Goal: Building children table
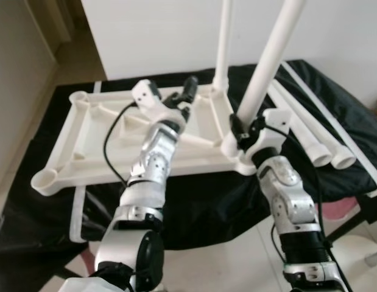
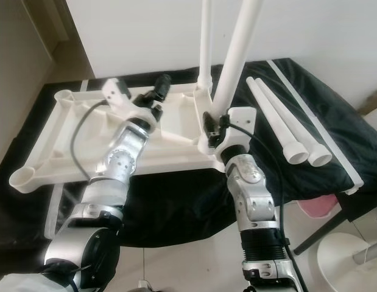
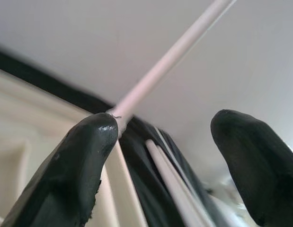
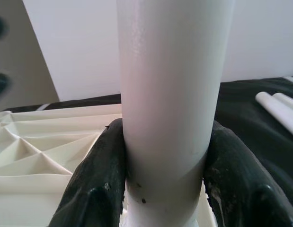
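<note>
A white plastic table top [image 1: 91,155] lies upside down on a black cloth, ribs up, with round sockets at its corners. Two white legs stand in its right-hand sockets: a far one [image 1: 223,42] and a near one [image 1: 268,58]. My right gripper [image 1: 239,131] is shut on the near leg [image 4: 170,94] just above its socket. My left gripper [image 1: 185,91] hovers open over the middle of the table top, its fingers [image 3: 80,165] apart with nothing between them. Two loose white legs [image 2: 285,131] lie on the cloth to the right.
The black cloth [image 1: 334,103] covers a low surface whose front edge drops to a tiled floor. A white wall stands behind. A white strip [image 2: 316,103] lies beyond the loose legs. A pink object [image 2: 316,207] and a white round base [image 2: 346,255] sit low at the right.
</note>
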### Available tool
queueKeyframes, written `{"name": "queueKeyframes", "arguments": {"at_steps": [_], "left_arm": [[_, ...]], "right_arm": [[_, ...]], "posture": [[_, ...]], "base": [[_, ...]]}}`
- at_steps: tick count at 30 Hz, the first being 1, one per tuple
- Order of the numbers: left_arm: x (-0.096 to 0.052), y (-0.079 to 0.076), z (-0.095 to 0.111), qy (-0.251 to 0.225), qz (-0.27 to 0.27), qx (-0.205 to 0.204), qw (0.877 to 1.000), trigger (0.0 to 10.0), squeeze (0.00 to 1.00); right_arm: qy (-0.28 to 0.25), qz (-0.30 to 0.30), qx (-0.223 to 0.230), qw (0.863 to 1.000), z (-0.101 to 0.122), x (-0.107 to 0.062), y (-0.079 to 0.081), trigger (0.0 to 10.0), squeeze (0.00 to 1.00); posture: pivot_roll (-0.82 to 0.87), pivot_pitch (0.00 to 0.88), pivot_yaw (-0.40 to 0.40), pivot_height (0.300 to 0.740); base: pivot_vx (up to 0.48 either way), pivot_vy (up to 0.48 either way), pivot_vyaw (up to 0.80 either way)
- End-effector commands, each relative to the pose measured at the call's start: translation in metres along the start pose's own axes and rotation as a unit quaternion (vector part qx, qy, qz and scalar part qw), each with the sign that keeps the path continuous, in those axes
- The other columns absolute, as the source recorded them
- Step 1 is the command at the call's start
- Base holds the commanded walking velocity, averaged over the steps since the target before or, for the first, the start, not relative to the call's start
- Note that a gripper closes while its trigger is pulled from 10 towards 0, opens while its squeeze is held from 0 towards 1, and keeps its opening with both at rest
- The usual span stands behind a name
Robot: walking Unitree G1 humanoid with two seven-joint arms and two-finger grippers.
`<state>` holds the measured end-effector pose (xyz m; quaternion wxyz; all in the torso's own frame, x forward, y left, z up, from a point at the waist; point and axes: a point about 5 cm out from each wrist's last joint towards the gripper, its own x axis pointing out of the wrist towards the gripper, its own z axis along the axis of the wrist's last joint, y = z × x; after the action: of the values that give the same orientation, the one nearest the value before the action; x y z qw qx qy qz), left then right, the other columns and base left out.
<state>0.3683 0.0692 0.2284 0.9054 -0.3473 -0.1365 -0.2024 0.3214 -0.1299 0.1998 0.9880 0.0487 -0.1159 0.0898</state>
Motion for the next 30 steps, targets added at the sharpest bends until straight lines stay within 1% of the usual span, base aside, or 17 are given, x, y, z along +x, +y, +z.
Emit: {"name": "queueKeyframes", "arguments": {"at_steps": [1, 5, 6, 7, 8, 9, 10, 11, 12, 13, 15, 16, 21, 23, 24, 26, 30], "left_arm": [[-0.014, -0.008, -0.008, 0.006, -0.069, 0.039, 0.997, 10.0, 0.00], [-0.020, -0.009, -0.009, 0.013, -0.077, 0.050, 0.996, 10.0, 0.00], [-0.025, -0.010, -0.010, 0.023, -0.089, 0.090, 0.992, 10.0, 0.00], [-0.025, -0.010, -0.010, 0.023, -0.089, 0.090, 0.992, 10.0, 0.00], [-0.031, -0.011, -0.011, 0.033, -0.103, 0.121, 0.987, 10.0, 0.00], [-0.031, -0.011, -0.011, 0.033, -0.103, 0.121, 0.987, 10.0, 0.00], [-0.037, -0.013, -0.012, 0.042, -0.119, 0.149, 0.981, 10.0, 0.00], [-0.037, -0.013, -0.012, 0.042, -0.119, 0.149, 0.981, 10.0, 0.00], [-0.043, -0.016, -0.015, 0.058, -0.141, 0.172, 0.973, 10.0, 0.00], [-0.043, -0.016, -0.015, 0.058, -0.141, 0.172, 0.973, 10.0, 0.00], [-0.053, -0.023, -0.018, 0.089, -0.184, 0.192, 0.960, 10.0, 0.00], [-0.057, -0.025, -0.020, 0.101, -0.202, 0.197, 0.954, 10.0, 0.00], [-0.065, -0.027, -0.022, 0.116, -0.217, 0.211, 0.946, 10.0, 0.00], [-0.072, -0.027, -0.027, 0.144, -0.221, 0.212, 0.941, 10.0, 0.00], [-0.072, -0.027, -0.027, 0.144, -0.221, 0.212, 0.941, 10.0, 0.00], [-0.078, -0.027, -0.033, 0.190, -0.214, 0.195, 0.938, 10.0, 0.00], [-0.080, -0.028, -0.034, 0.203, -0.212, 0.192, 0.936, 10.0, 0.00]], "right_arm": [[-0.018, -0.013, -0.011, 1.000, 0.008, -0.002, -0.003, 10.0, 0.00], [-0.020, -0.018, -0.015, 1.000, 0.009, -0.003, -0.004, 10.0, 0.00], [-0.022, -0.026, -0.014, 0.999, 0.010, -0.005, -0.007, 10.0, 0.00], [-0.022, -0.026, -0.014, 0.999, 0.010, -0.005, -0.007, 10.0, 0.00], [-0.025, -0.034, -0.015, 0.999, 0.011, -0.007, -0.009, 10.0, 0.00], [-0.025, -0.034, -0.015, 0.999, 0.011, -0.007, -0.009, 10.0, 0.00], [-0.027, -0.041, -0.018, 0.999, 0.013, -0.010, -0.011, 10.0, 0.00], [-0.027, -0.041, -0.018, 0.999, 0.013, -0.010, -0.011, 10.0, 0.00], [-0.029, -0.047, -0.019, 0.998, 0.014, -0.014, -0.014, 10.0, 0.00], [-0.029, -0.047, -0.019, 0.998, 0.014, -0.014, -0.014, 10.0, 0.00], [-0.027, -0.050, -0.027, 0.998, 0.012, -0.020, -0.015, 10.0, 0.00], [-0.024, -0.051, -0.032, 0.998, 0.011, -0.023, -0.016, 10.0, 0.00], [-0.016, -0.051, -0.033, 0.998, 0.007, -0.026, -0.016, 10.0, 0.00], [-0.006, -0.054, -0.031, 0.998, 0.001, -0.028, -0.017, 10.0, 0.00], [-0.006, -0.054, -0.031, 0.998, 0.001, -0.028, -0.017, 10.0, 0.00], [0.009, -0.059, -0.024, 0.998, -0.009, -0.030, -0.020, 10.0, 0.00], [0.016, -0.060, -0.024, 0.998, -0.013, -0.031, -0.021, 10.0, 0.00]], "posture": [[0.02, 0.000, 0.049, 0.740], [0.02, 0.000, 0.049, 0.740], [0.03, 0.000, 0.047, 0.740], [0.03, 0.000, 0.047, 0.740], [0.03, 0.000, 0.046, 0.740], [0.03, 0.000, 0.046, 0.740], [0.03, 0.000, 0.046, 0.740], [0.03, 0.000, 0.046, 0.740], [0.02, 0.000, 0.047, 0.740], [0.02, 0.000, 0.047, 0.740], [0.02, 0.000, 0.047, 0.740], [0.02, 0.000, 0.047, 0.740], [0.01, 0.000, 0.045, 0.740], [0.01, 0.000, 0.042, 0.740], [0.01, 0.000, 0.042, 0.740], [0.01, 0.000, 0.042, 0.740], [0.02, 0.000, 0.041, 0.740]], "base": [[0.000, 0.000, 0.00], [0.000, 0.000, 0.00], [0.000, 0.000, 0.00], [0.000, 0.000, 0.00], [0.000, 0.000, 0.00], [0.000, 0.000, 0.00], [0.000, 0.000, 0.00], [0.000, 0.000, 0.00], [0.000, 0.000, 0.00], [0.000, 0.000, 0.00], [0.000, 0.000, 0.00], [0.000, 0.000, 0.00], [0.000, 0.000, 0.00], [0.000, 0.000, 0.00], [0.000, 0.000, 0.00], [0.000, 0.000, 0.00], [0.000, 0.000, 0.00]]}}
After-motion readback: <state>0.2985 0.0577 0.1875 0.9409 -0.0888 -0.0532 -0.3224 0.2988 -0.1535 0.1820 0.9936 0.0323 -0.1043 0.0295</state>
